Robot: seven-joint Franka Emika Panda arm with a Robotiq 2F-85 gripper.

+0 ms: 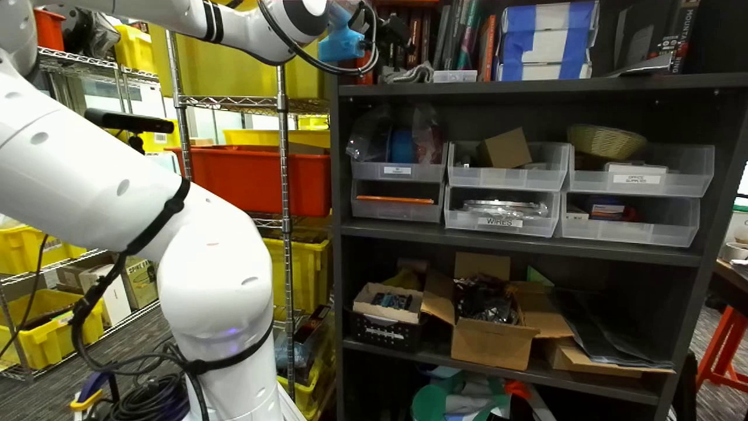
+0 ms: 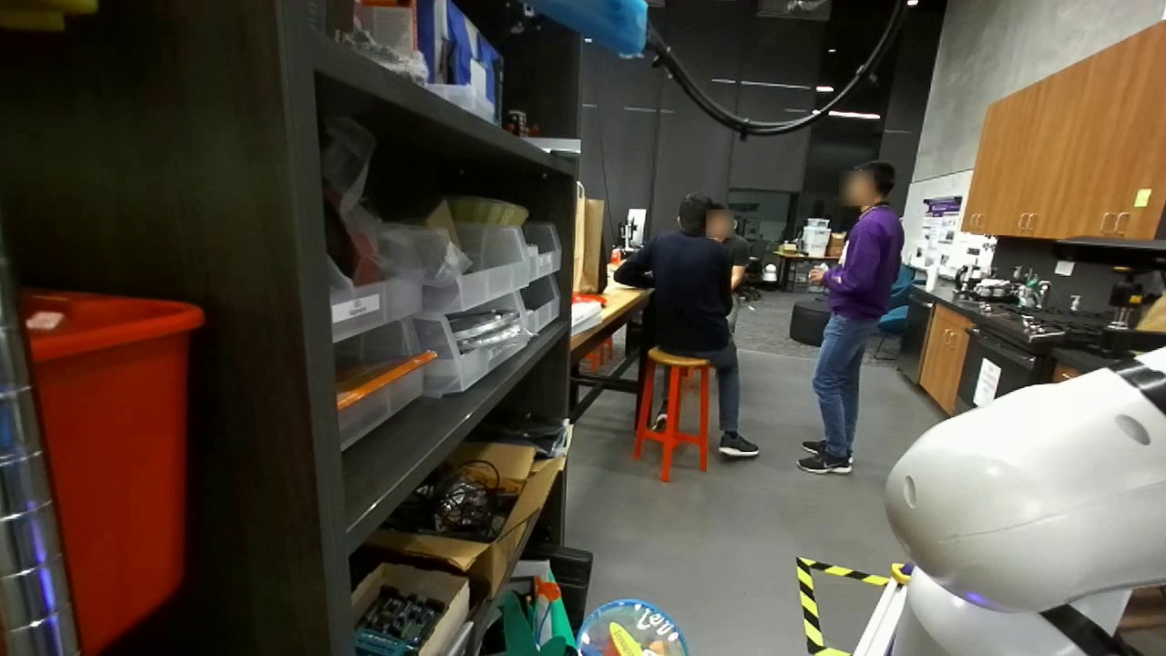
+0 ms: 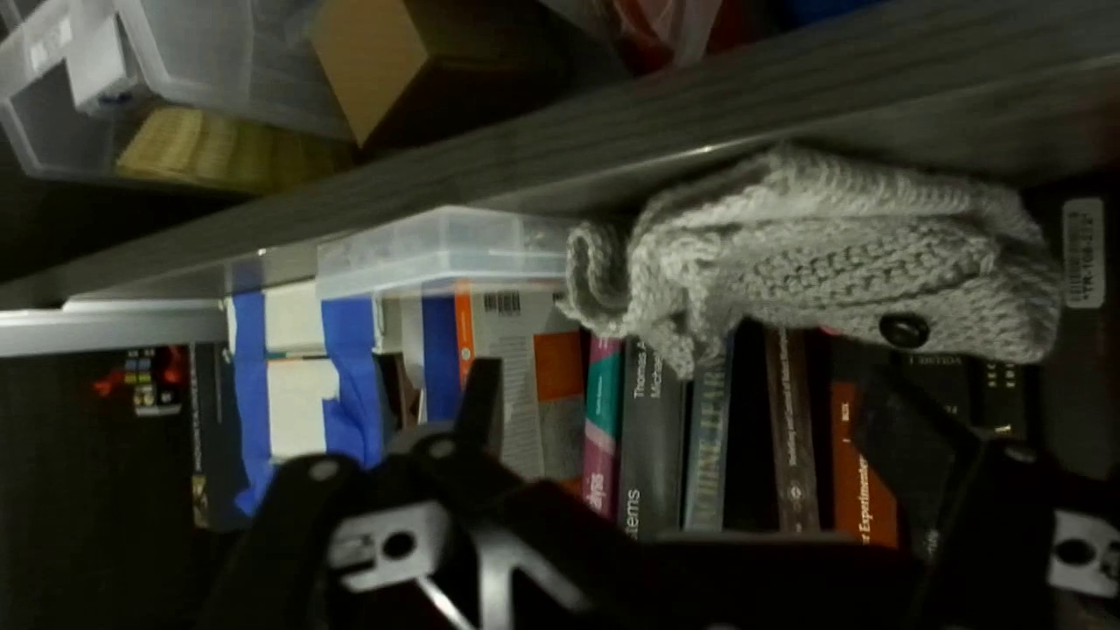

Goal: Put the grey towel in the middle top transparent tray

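With wide-spread, empty pincer [image 3: 687, 407], best grasp the towel [image 3: 827, 254], lying on the shelf [image 1: 543, 86] before the books [image 3: 643, 451], by its folded middle: likely light, soft, unslippery and apt to sag.

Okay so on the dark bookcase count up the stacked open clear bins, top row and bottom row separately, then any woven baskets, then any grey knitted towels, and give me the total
Top-row clear bins: 3
Bottom-row clear bins: 3
Woven basket: 1
Grey knitted towel: 1
Total: 8
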